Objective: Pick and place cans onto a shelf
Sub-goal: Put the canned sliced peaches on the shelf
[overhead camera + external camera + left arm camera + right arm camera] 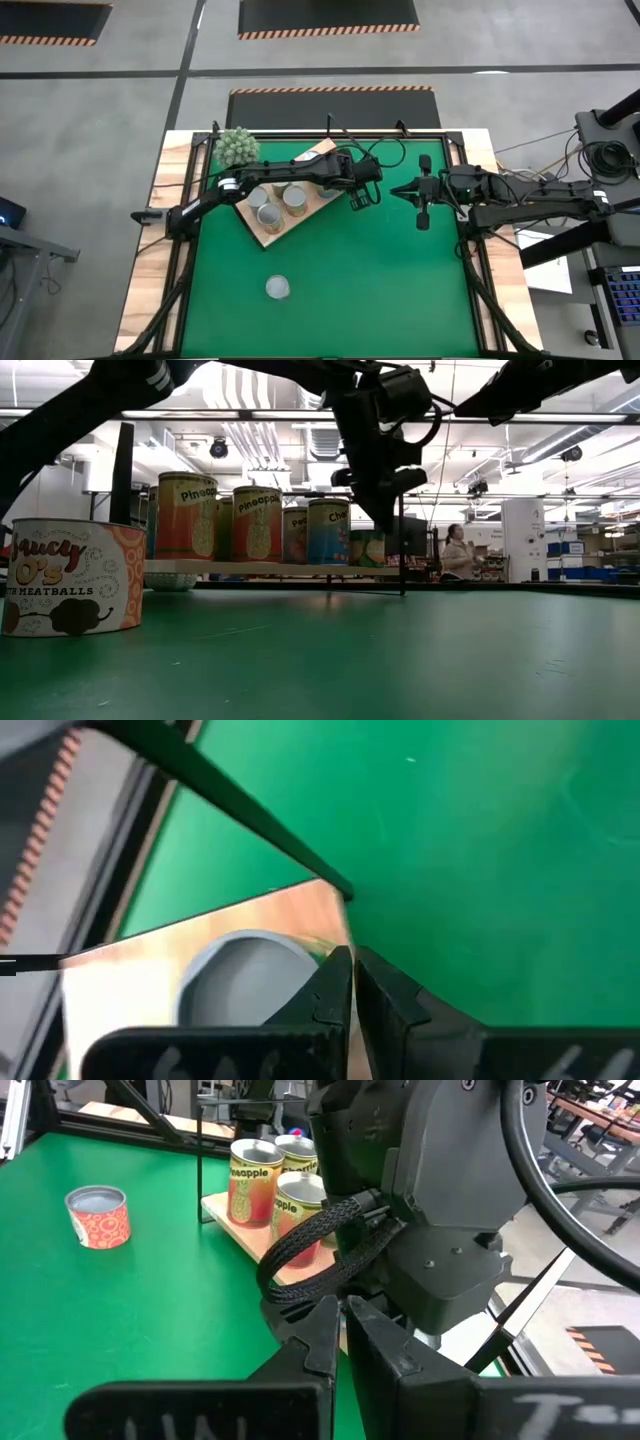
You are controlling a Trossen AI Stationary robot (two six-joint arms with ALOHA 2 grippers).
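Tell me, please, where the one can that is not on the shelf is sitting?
In the high view, the lone can stands on the green mat, left of centre, apart from the shelf.

A robotics lab or industrial test hall: two arms work at a green mat on a wood-edged table standing on a grey concrete floor marked with hazard-striped black mats. Cables trail beside the table. Beyond it, exposed ceiling ducts, strip lights, a white cabinet and a person at benches.
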